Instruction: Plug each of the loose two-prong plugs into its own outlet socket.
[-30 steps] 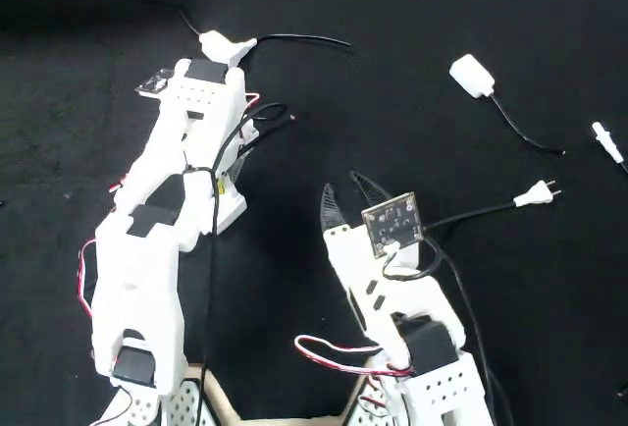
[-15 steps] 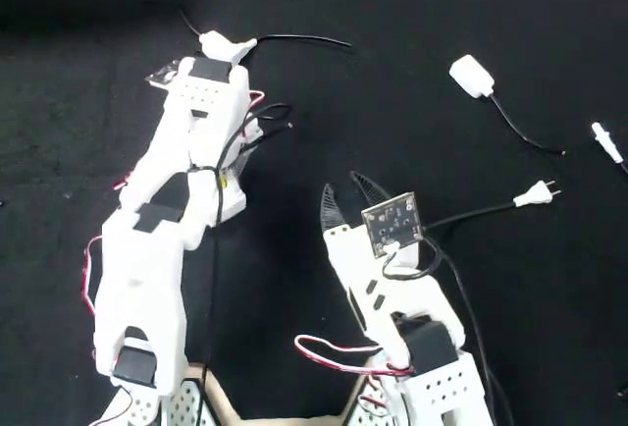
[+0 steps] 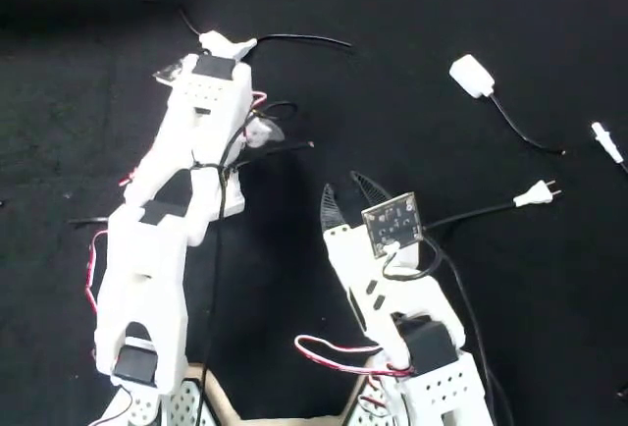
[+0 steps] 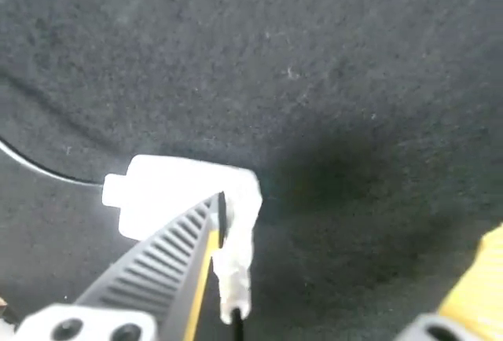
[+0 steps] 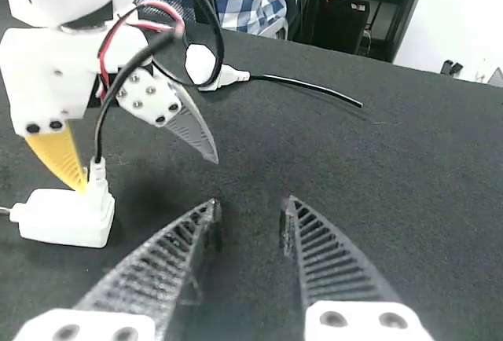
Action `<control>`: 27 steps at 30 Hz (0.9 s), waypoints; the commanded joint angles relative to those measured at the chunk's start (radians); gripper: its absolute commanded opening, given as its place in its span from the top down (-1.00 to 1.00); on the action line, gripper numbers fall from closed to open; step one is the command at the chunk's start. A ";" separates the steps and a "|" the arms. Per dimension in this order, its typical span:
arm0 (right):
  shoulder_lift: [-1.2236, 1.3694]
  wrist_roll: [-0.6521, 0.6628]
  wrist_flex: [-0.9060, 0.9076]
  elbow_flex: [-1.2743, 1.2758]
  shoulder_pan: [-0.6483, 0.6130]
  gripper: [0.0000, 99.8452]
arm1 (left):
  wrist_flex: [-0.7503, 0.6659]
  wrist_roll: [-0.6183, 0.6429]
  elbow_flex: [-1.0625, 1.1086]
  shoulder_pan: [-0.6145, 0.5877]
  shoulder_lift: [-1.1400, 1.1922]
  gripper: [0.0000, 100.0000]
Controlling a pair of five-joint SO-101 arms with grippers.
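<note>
A white outlet socket (image 5: 59,217) (image 4: 169,192) lies beside the left arm, with a pale plug (image 5: 96,174) (image 4: 234,266) and its black cable set against one end, seemingly pushed in. My left gripper (image 5: 146,173) (image 4: 354,223) hangs open over it. Its ribbed finger (image 4: 157,266) is beside the plug and its yellow finger (image 5: 55,148) stands apart. My right gripper (image 3: 341,188) (image 5: 250,203) is open and holds nothing, right of that socket. A loose two-prong plug (image 3: 538,190) lies farther right. Another white socket (image 3: 472,75) lies at the back right.
A further white socket (image 3: 224,45) (image 5: 206,64) with a black cable lies at the back, past the left arm. A small white plug (image 3: 605,138) lies near the right edge. Black cables trail across the dark cloth. A person sits behind the table.
The left arm has shifted slightly toward the back. Its clear ribbed finger has swung out to the right, and the black cable beside it has moved right. The right arm has not moved.
</note>
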 commanded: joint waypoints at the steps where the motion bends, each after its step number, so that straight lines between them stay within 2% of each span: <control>1: -0.084 -0.002 -0.009 -0.004 0.012 0.72 | 0.040 -0.009 -0.088 -0.070 -0.020 0.06; 8: -0.084 -0.002 -0.009 -0.004 0.012 0.72 | 0.041 -0.014 -0.101 -0.211 -0.020 0.06; 13: -0.074 0.000 -0.020 -0.004 0.002 0.72 | 0.041 -0.023 -0.101 -0.354 -0.020 0.06; 20: -0.054 0.166 0.006 -0.002 -0.169 0.66 | 0.041 -0.084 -0.047 -0.567 -0.018 0.06; 23: -0.010 0.183 -0.003 -0.008 -0.238 0.54 | 0.041 -0.084 -0.010 -0.650 -0.018 0.06; 27: 0.064 0.183 -0.048 -0.042 -0.292 0.54 | 0.041 -0.086 -0.002 -0.797 -0.018 0.06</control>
